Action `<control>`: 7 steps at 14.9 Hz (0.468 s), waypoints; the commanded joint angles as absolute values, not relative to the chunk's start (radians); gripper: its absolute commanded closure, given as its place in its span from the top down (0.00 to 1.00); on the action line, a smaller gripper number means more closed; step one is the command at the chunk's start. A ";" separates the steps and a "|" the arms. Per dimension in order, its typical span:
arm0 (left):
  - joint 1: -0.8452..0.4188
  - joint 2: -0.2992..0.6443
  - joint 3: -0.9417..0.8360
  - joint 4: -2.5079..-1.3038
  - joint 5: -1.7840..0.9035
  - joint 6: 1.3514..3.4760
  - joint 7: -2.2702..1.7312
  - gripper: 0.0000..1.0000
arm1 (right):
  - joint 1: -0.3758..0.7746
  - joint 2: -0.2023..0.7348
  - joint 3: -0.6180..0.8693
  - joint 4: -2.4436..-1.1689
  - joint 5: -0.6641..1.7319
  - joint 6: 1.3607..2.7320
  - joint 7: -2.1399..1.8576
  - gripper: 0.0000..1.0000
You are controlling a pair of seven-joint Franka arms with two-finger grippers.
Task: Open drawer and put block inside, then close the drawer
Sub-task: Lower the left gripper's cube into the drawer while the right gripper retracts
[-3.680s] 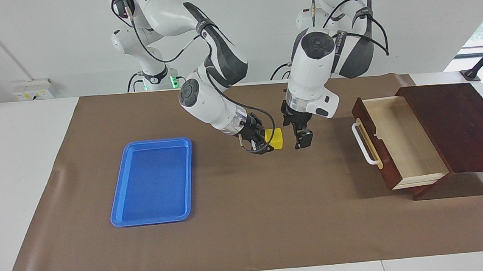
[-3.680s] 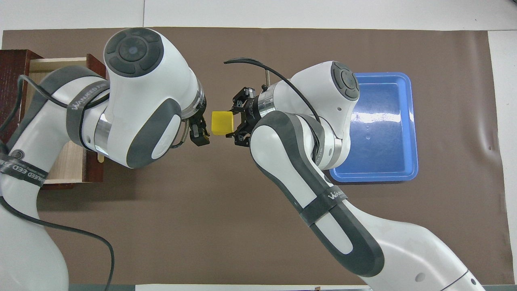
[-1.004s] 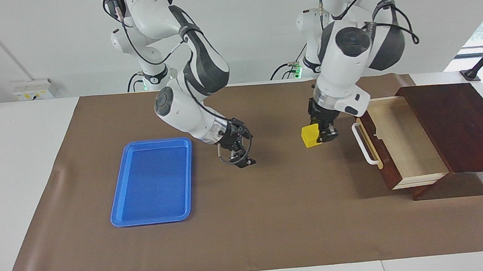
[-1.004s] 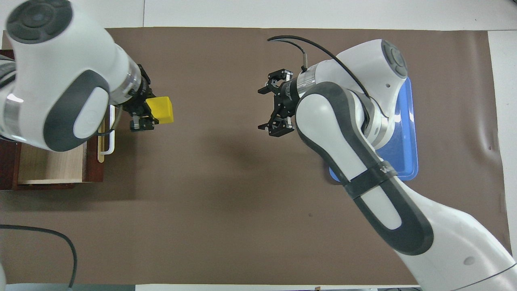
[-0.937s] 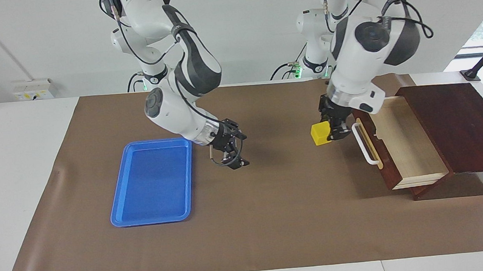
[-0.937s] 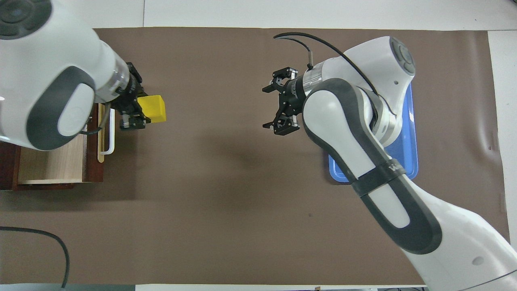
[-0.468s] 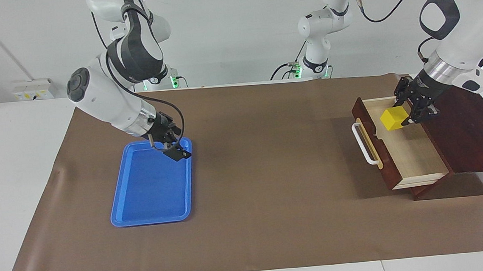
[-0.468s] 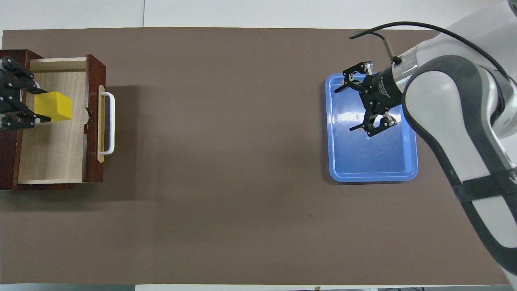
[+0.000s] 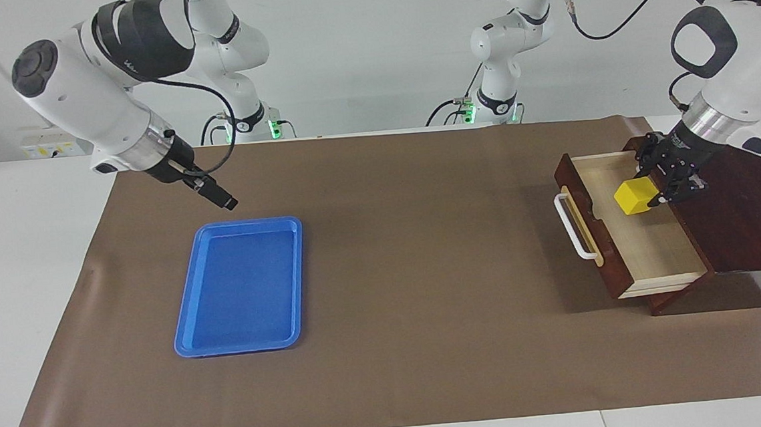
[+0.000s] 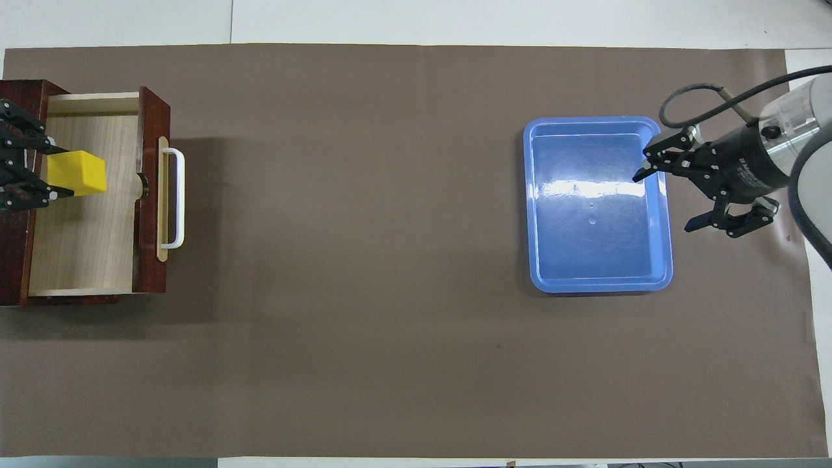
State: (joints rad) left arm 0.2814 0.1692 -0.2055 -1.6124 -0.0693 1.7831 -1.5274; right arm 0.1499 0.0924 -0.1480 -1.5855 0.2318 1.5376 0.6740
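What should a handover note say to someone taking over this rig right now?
Left gripper: shut on the block, over the open drawer.
Right gripper: open, holding nothing, raised beside the blue tray; that arm is still drawing back.
Done: drawer pulled out, block brought over its pale interior.
Left: release the block inside, pull the left gripper clear, push the drawer shut by its white handle.

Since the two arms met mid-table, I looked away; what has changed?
The block passed from the right claw to the left claw, which carried it over the open drawer and grips it there. The right claw, open, drew back past the blue tray. Drawer and tray stayed put.
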 commanded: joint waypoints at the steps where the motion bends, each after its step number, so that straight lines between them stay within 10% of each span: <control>1: 0.298 0.144 -0.212 -1.733 -0.081 1.905 -1.500 0.00 | 0.144 0.037 -0.137 -1.624 0.135 1.542 0.418 1.00; 7: 0.299 0.123 -0.210 -1.845 -0.075 1.991 -1.465 0.00 | 0.124 0.038 -0.135 -1.620 -0.004 1.557 0.046 1.00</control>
